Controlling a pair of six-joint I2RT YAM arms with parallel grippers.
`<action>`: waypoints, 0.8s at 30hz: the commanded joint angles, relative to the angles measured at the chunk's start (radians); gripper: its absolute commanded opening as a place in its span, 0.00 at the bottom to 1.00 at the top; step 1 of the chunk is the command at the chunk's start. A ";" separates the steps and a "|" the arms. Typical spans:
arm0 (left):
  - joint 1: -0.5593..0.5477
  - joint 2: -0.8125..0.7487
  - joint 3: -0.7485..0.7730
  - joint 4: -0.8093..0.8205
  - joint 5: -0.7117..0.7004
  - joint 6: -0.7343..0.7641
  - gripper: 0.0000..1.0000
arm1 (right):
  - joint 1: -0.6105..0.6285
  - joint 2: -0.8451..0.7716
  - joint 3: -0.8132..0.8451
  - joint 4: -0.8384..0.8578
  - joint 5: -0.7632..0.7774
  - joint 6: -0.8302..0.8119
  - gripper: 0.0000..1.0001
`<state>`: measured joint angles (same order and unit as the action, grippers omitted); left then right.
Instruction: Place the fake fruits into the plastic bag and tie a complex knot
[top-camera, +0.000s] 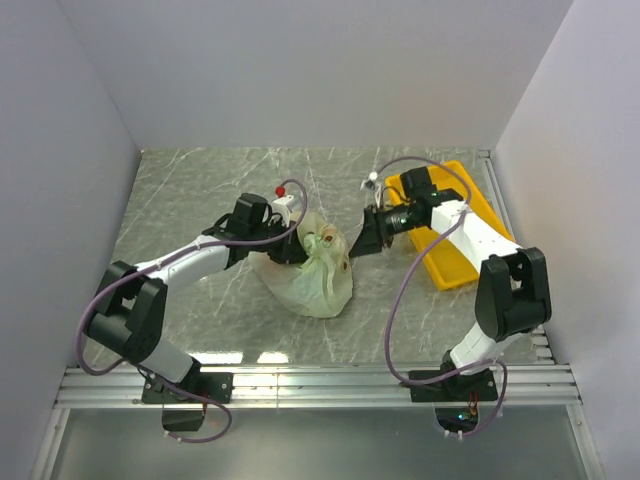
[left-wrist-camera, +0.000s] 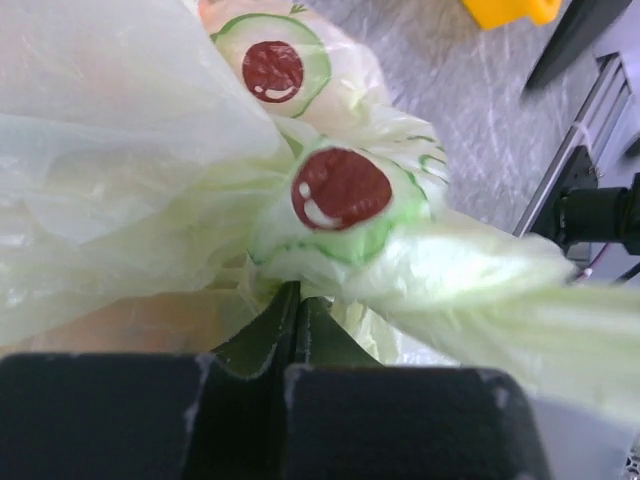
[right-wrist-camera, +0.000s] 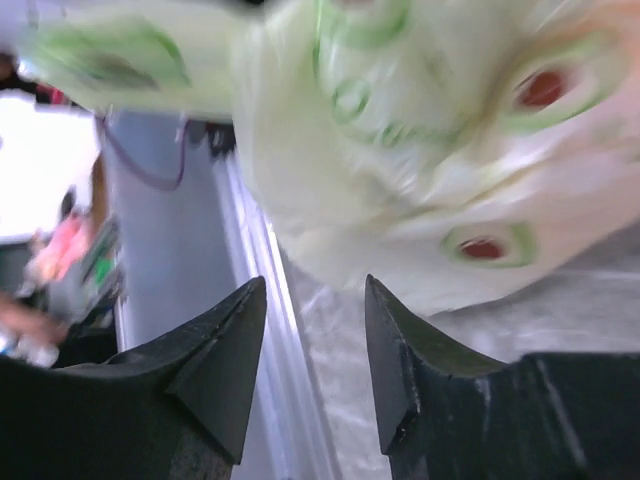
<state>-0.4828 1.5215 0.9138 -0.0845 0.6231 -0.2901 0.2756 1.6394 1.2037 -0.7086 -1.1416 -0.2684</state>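
The plastic bag (top-camera: 312, 280) lies bulging on the table (top-camera: 190, 200), its long axis running near to far and its gathered neck pointing at the near rail. The left gripper (left-wrist-camera: 293, 300) pinches its film; the right gripper (right-wrist-camera: 315, 290) is spread beside the neck

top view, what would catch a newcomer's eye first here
The bulging pale-green bag sits in the middle, printed with red-and-green circles. The left pincer is shut on its gathered top, while the right pincer hangs open beside it. A yellow tray lies far right.
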 joint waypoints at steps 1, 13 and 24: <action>0.003 0.034 0.009 -0.032 -0.003 0.032 0.00 | -0.012 -0.036 0.050 0.187 0.061 0.107 0.50; -0.004 0.170 0.068 0.105 0.118 -0.086 0.00 | 0.105 0.237 0.135 0.193 0.145 0.081 0.59; -0.037 0.279 0.059 0.427 0.393 -0.297 0.00 | 0.160 0.234 0.020 0.390 -0.018 0.251 0.82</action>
<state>-0.4900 1.7706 0.9714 0.2043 0.8982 -0.5205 0.4034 1.8961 1.2339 -0.4610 -1.0904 -0.1173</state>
